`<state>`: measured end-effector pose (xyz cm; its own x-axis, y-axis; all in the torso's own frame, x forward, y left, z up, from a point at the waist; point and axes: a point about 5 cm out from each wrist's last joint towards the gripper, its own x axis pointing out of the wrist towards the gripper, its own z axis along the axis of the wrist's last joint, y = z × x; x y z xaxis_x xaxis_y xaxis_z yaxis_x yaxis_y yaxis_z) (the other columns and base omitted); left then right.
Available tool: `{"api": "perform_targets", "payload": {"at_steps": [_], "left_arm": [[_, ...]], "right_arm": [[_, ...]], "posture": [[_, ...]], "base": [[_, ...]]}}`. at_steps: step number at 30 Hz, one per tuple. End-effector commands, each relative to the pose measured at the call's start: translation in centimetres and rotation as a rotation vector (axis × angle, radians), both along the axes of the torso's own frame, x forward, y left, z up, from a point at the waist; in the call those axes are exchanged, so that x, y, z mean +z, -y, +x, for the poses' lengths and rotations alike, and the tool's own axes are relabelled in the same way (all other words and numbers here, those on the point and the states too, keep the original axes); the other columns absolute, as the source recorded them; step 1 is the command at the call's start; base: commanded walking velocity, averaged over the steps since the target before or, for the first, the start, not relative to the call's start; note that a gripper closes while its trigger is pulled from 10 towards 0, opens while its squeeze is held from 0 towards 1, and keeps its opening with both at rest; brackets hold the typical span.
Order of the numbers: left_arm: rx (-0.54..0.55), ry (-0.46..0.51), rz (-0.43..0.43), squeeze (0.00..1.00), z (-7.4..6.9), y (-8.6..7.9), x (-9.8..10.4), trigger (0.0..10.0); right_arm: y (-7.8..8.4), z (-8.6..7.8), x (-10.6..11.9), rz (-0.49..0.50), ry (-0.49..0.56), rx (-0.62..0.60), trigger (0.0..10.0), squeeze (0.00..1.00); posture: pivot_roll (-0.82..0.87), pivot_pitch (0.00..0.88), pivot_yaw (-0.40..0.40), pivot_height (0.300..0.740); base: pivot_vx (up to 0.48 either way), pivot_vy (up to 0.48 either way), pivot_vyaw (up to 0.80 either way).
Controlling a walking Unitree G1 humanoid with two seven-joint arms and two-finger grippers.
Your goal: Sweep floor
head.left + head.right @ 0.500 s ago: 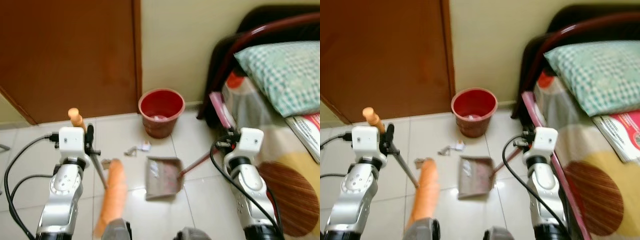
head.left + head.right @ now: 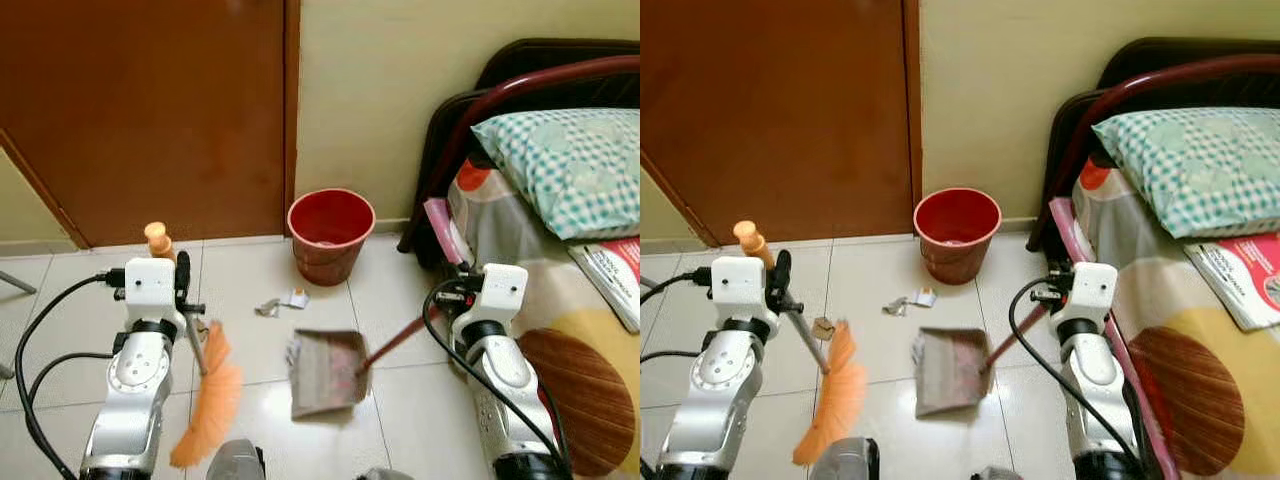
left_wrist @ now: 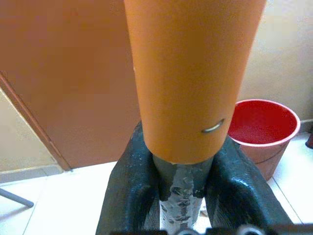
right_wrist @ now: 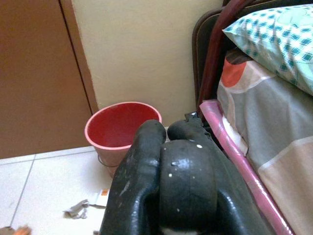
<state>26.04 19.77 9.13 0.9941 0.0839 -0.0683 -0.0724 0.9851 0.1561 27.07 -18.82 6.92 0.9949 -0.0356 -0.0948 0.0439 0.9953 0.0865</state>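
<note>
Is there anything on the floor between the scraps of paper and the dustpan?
Nothing visible: bare tile lies between the paper scraps and the dustpan. The red bin stands beyond the scraps, the broom off to the left.

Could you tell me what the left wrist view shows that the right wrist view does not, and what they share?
Left wrist view: the left tool is shut on the broom handle, whose orange grip rises just above the fingers. Right wrist view: the right tool with its fingers together, the green checked pillow on the bed, and paper scraps on the floor. Shared: the red bucket, brown door and cream wall.
</note>
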Motion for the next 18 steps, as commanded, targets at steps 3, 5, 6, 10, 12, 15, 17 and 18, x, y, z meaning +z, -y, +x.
{"api": "perform_targets", "payload": {"at_steps": [3, 5, 6, 10, 12, 15, 17, 18], "left_arm": [[0.024, 0.021, 0.018, 0.0, 0.3, 0.0, 0.4, 10.0], [0.028, 0.022, 0.013, 0.0, 0.3, 0.0, 0.4, 10.0], [0.028, 0.022, 0.011, 0.0, 0.2, 0.1, 0.5, 10.0], [0.005, 0.028, 0.0, 0.0, 0.0, 0.9, 0.8, 10.0], [-0.016, 0.033, -0.001, 0.0, -0.1, 1.4, 1.0, 10.0], [-0.028, 0.015, -0.005, 0.0, -0.1, 1.6, 0.5, 10.0], [-0.032, 0.014, -0.007, 0.0, -0.1, 1.6, 0.5, 10.0], [-0.043, 0.012, -0.015, 0.0, 0.0, 1.7, 0.5, 10.0]], "right_arm": [[0.2, 1.0, 1.5, -0.032, 0.057, 0.015, 10.0, 0.0], [0.1, 1.1, 1.7, -0.045, 0.071, 0.029, 10.0, 0.0], [0.1, 1.2, 1.9, -0.048, 0.08, 0.03, 10.0, 0.0], [0.5, 1.2, 2.1, -0.049, 0.086, 0.015, 10.0, 0.0], [0.7, 1.0, 1.8, -0.048, 0.074, 0.002, 10.0, 0.0], [0.6, 0.9, 1.5, -0.051, 0.062, -0.009, 10.0, 0.0], [0.6, 0.8, 1.5, -0.056, 0.062, -0.012, 10.0, 0.0], [0.7, 0.8, 1.5, -0.08, 0.055, -0.021, 10.0, 0.0]], "posture": [[0.04, 0.094, -0.074, 0.74], [0.04, 0.099, -0.075, 0.74], [0.04, 0.106, -0.077, 0.74], [0.04, 0.116, -0.072, 0.74], [0.04, 0.118, -0.065, 0.74], [0.04, 0.123, -0.061, 0.74], [0.03, 0.123, -0.059, 0.74], [0.04, 0.122, -0.056, 0.74]], "base": [[0.0, 0.0, 0.0], [0.124, 0.0, 0.0], [0.266, 0.0, 0.0], [0.302, 0.0, 0.0], [0.313, 0.0, 0.0], [0.311, 0.0, 0.0], [0.313, 0.0, 0.0], [0.311, 0.0, 0.0]]}}
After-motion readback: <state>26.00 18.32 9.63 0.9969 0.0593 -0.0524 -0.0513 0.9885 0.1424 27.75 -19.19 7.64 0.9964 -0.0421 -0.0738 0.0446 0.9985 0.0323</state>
